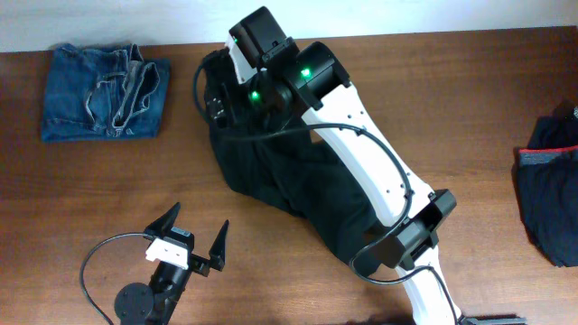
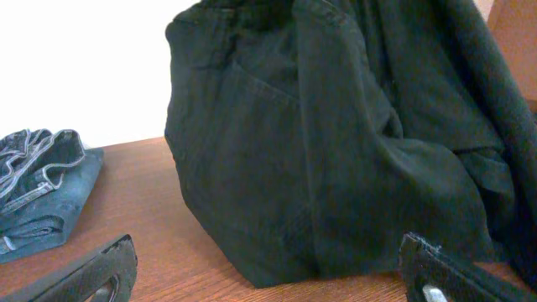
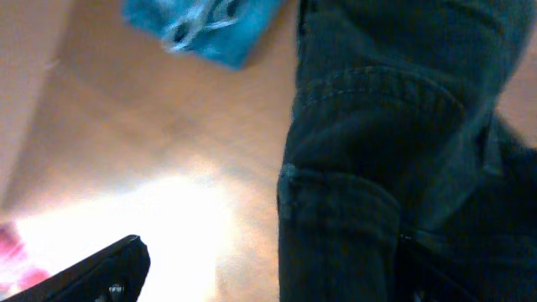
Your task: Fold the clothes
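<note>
Blue jeans are lying upper left on the tabletop, and a dark garment is sitting at the right edge. The left gripper and the right gripper are holding their jaws spread wide, gripping nothing, with the right one over the black trousers.

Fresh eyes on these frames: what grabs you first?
The black trousers are in the air over mid-table. The white right arm stretches across them, and its right pincer is open over their pocket seams. The left pincer is spread wide at the near left, and folded blue jeans sit at the far left corner.
</note>
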Robot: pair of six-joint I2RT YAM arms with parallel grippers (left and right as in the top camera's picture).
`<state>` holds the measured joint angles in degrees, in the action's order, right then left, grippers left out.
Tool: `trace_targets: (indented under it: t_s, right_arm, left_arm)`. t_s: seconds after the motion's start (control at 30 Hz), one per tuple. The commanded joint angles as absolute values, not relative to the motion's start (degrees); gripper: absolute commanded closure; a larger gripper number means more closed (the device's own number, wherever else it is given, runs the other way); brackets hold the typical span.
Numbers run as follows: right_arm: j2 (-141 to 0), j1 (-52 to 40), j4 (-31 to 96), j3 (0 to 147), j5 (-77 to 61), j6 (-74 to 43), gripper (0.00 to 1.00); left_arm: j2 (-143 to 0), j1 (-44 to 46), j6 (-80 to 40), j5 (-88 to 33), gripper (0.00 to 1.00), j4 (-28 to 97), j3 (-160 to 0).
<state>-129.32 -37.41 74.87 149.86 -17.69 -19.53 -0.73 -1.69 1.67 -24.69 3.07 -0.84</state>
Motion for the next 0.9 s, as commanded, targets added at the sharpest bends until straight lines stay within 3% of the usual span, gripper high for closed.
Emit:
trace_targets:
  t_s: [0.0,0.23,0.37,0.47,0.87]
  right_arm:
    - [-126.8,-39.5,74.2,150.5,-29.0,-20.5,0.04]
    - [-126.7,-40.9,74.7,150.6,-24.3,-20.4,0.01]
    - [-126.8,-41.3,79.5,150.5,0.8,-20.4,0.01]
    - [-126.8,-40.9,82.9,150.5,11.4,-20.2,0.01]
    - [-126.8,-27.0,97.1,150.5,9.8,-20.7,0.01]
  left_arm:
    - [-0.4,-2.0,0.9,-25.5,0.01,3.7,-0.9]
    - [-0.4,-2.0,0.9,-25.5,0.01,3.7,-0.9]
    - [-0.9,-2.0,0.9,-25.5,0.01,3.7,-0.9]
    - [-2.2,-2.0,0.9,-25.5,0.01,3.7,-0.9]
    - [-3.7,-2.0,-1.9,-28.3,0.01,2.7,-4.2]
